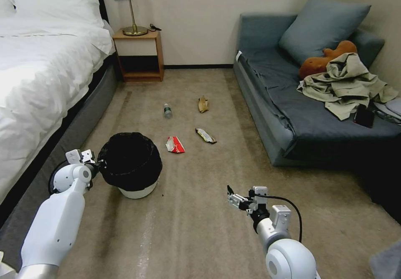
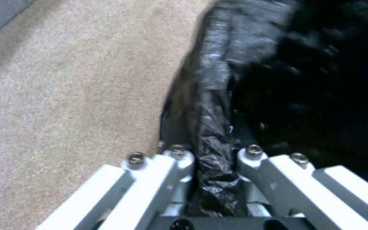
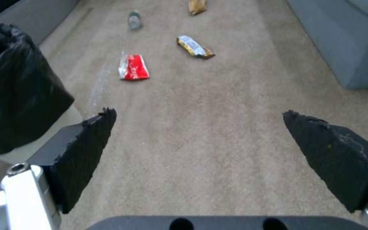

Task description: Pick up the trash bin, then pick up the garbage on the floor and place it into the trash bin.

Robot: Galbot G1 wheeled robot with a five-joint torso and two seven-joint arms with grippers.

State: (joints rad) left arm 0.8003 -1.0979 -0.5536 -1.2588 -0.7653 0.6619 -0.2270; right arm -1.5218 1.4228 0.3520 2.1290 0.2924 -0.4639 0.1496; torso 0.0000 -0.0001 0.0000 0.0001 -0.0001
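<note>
The trash bin [image 1: 130, 164], white with a crinkly black bag, sits at the left by the bed. My left gripper [image 1: 92, 158] is at its left rim. In the left wrist view the left gripper [image 2: 214, 159] is shut on the bagged rim of the trash bin [image 2: 303, 80]. The garbage lies on the carpet beyond it: a red-and-white wrapper [image 1: 175, 144], a yellow-and-dark wrapper [image 1: 205, 135], a brown paper bag [image 1: 203, 103] and a small clear bottle [image 1: 167, 111]. My right gripper [image 1: 232, 198] hovers open and empty over the carpet, right of the bin [image 3: 18, 89] and short of the red wrapper [image 3: 134, 66].
A white bed [image 1: 41, 62] runs along the left. A wooden nightstand [image 1: 140, 53] with a lamp stands at the back wall. A blue-grey sofa [image 1: 300, 116] with a cushion, clothes and a plush toy lines the right. Open carpet lies between them.
</note>
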